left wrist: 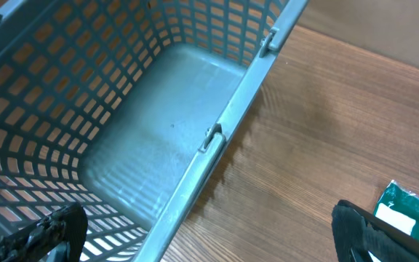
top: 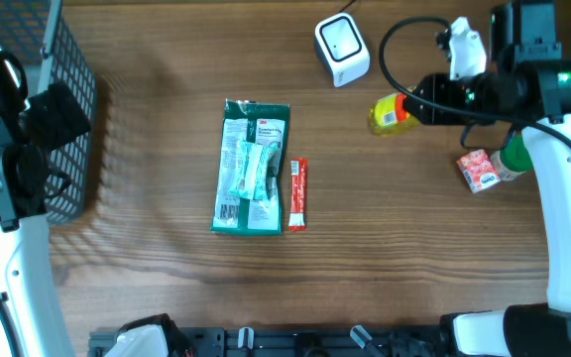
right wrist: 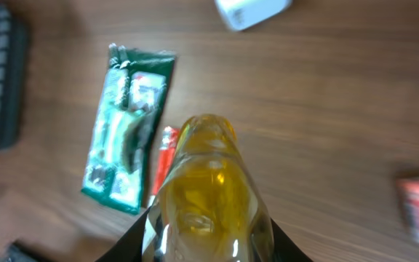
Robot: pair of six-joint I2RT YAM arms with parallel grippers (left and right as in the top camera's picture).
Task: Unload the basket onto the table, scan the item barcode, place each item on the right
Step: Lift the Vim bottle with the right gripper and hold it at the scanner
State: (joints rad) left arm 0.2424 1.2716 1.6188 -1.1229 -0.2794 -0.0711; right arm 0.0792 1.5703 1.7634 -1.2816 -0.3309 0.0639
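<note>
Bottle (right wrist: pixel 209 182), glossy translucent yellow, pinched by right end effector (right wrist: pixel 208 241); left end effector (left wrist: pixel 206 236) spread.

Right arm (top: pixel 563 218): long links in a smooth white shell; joint housings black. A small green light (top: pixel 563 77) glows on the black housing near the wrist. A thin black cable (top: pixel 390 45) loops out from the wrist section. A white boxy camera module (top: pixel 464 45) sits by the right hand (top: pixel 414 104), whose body is matte black. In the right wrist view its fingers (right wrist: pixel 126 247) read as plain dark wedges, blurred.

Left arm (top: pixel 8 278): same white shell on the link, with black and grey cylindrical housings. Left hand (top: pixel 59 114) is black. In the left wrist view the fingers (left wrist: pixel 46 233) are black; one has a rough, knurled-looking face, the other is smoother.
</note>
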